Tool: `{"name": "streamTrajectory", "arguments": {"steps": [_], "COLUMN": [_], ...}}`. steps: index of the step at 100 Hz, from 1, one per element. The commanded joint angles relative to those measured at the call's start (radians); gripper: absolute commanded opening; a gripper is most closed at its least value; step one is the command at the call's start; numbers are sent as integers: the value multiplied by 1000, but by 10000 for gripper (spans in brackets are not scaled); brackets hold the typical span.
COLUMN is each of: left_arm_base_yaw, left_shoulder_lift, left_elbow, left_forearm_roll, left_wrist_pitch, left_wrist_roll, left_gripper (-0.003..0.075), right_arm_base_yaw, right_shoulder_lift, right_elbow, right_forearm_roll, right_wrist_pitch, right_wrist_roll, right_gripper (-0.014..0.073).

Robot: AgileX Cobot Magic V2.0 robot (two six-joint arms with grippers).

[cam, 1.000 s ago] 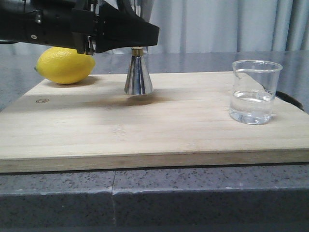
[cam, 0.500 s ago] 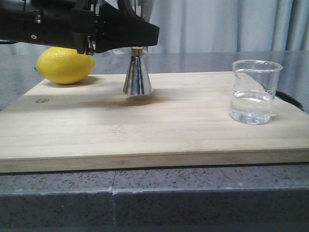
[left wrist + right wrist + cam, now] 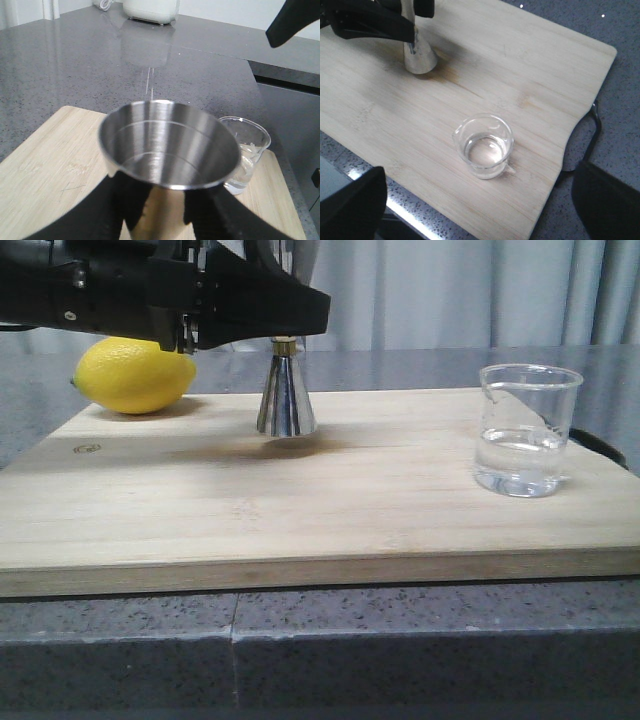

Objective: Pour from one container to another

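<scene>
**Wooden board, jigger gripped, beaker waiting**

Grey speckled counter with a wooden cutting board (image 3: 330, 490) on it. Left gripper (image 3: 152, 210) is clamped round the metal jigger (image 3: 287, 390) at the back of the board, with a lemon (image 3: 135, 375) just beside it. Glass beaker (image 3: 525, 430) stands upright near the right edge with some clear liquid in it, well apart from the jigger. Right gripper (image 3: 480, 205) is moving toward the beaker with fingers spread wide, holding nothing.
</scene>
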Motion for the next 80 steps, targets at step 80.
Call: {"name": "streamTrajectory", "arguments": {"steps": [80], "left_arm_base_yaw": [-6], "left_shoulder_lift": [-40], "left_elbow": [-29], "left_forearm_roll": [-79], "left_wrist_pitch": [105], "left_wrist_roll": [-9], "left_gripper": [259], "right_arm_base_yaw": [177], "right_shoulder_lift": [-64], "right_elbow": [653], "right_forearm_roll": [90], "right_wrist_pitch": [-1176], "right_wrist_roll": [6], "right_gripper": [657]}}
